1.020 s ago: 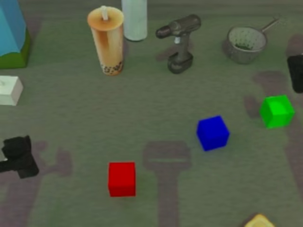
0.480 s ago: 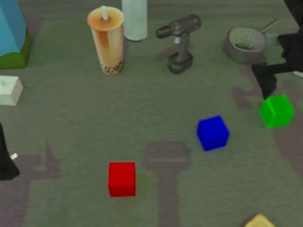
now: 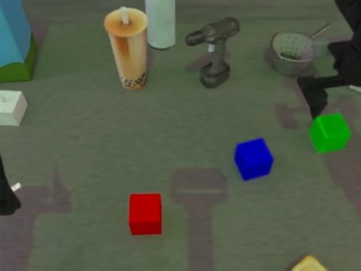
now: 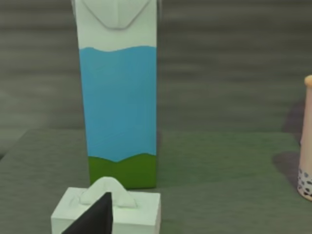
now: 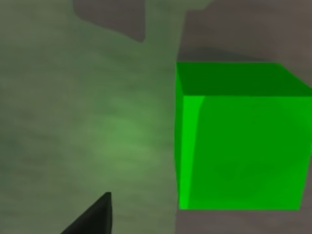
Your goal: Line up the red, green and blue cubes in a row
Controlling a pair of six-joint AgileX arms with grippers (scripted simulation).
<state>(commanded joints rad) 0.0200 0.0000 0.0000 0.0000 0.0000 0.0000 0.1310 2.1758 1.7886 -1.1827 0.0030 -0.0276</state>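
Observation:
Three cubes lie on the green mat in the top view: the red cube (image 3: 145,213) at front left of centre, the blue cube (image 3: 253,158) right of centre, the green cube (image 3: 330,132) near the right edge. My right gripper (image 3: 317,101) hangs just behind the green cube and is open. In the right wrist view the green cube (image 5: 239,141) fills the picture's right half, beside one dark fingertip (image 5: 99,214) and apart from it. My left gripper (image 3: 5,196) sits at the left edge, open and holding nothing.
Along the back stand a blue and green carton (image 3: 14,39), a bubble tea cup (image 3: 127,48), a white bottle (image 3: 160,22), a drill (image 3: 214,51) and a strainer (image 3: 292,52). An off-white block (image 3: 11,107) lies at the left, a yellow block (image 3: 309,264) at the front right.
My right arm has come in from the right edge and now hangs just behind the green cube. My left gripper has drawn back to the left edge. The cubes have not moved.

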